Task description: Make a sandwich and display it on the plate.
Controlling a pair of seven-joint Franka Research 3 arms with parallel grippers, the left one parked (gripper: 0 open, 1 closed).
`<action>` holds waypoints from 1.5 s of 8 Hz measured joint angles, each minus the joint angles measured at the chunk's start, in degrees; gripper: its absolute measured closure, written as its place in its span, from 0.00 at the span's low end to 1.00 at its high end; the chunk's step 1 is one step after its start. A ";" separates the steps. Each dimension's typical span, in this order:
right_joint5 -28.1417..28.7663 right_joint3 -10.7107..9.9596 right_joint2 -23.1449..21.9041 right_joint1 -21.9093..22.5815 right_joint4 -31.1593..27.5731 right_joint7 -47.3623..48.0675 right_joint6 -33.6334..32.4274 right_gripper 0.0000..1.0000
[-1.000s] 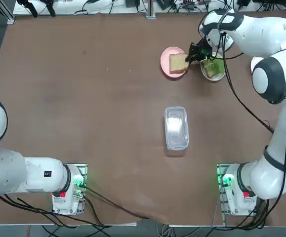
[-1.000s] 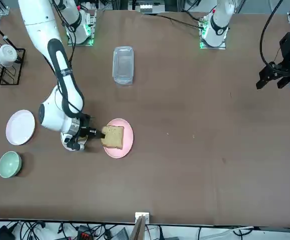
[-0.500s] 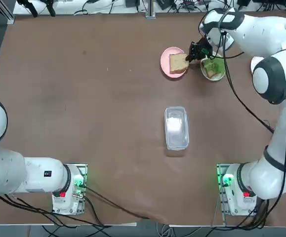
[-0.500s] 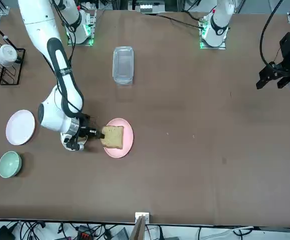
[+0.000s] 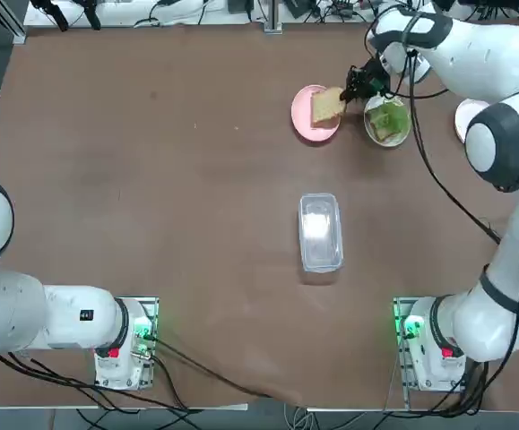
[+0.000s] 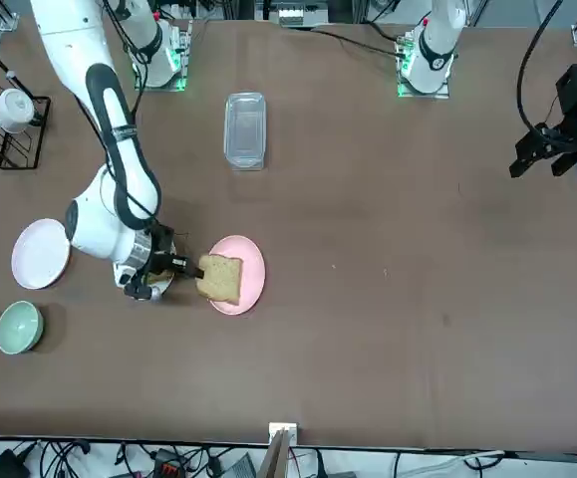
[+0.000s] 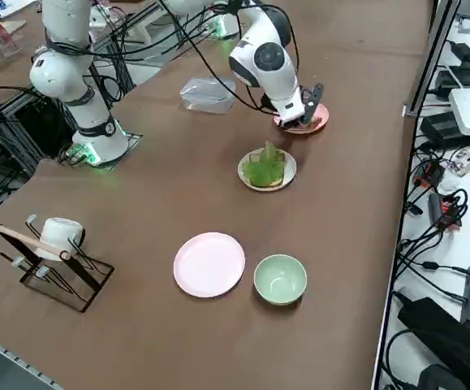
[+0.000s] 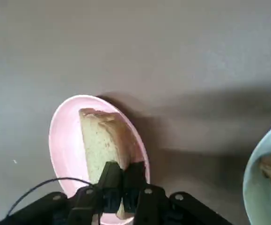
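Observation:
My right gripper (image 5: 350,91) is shut on the edge of a tan toast slice (image 5: 327,106). It holds the slice tilted just over the pink plate (image 5: 306,123). In the wrist view the fingers (image 8: 108,174) pinch the slice (image 8: 98,140) above that pink plate (image 8: 62,140). Right beside it stands the white plate (image 5: 368,127) carrying another toast slice topped with green lettuce (image 5: 388,118); the side view shows it too (image 7: 265,166). From the front, the arm hides most of the white plate, and the held slice (image 6: 221,278) hangs over the pink plate (image 6: 253,265).
A clear plastic container (image 5: 320,231) lies mid-table. On the robot's right side are a second pale plate (image 7: 209,264), a small green bowl (image 7: 280,279) and a rack with a white mug (image 7: 52,248). The table's far edge runs close behind the plates.
The gripper has lifted the toast slice off the pink plate; its gripped edge has risen and the slice now hangs tilted, shifted slightly toward the white plate.

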 joint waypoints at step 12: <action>-9.15 -7.83 -0.26 -20.25 14.22 -30.00 -39.13 0.95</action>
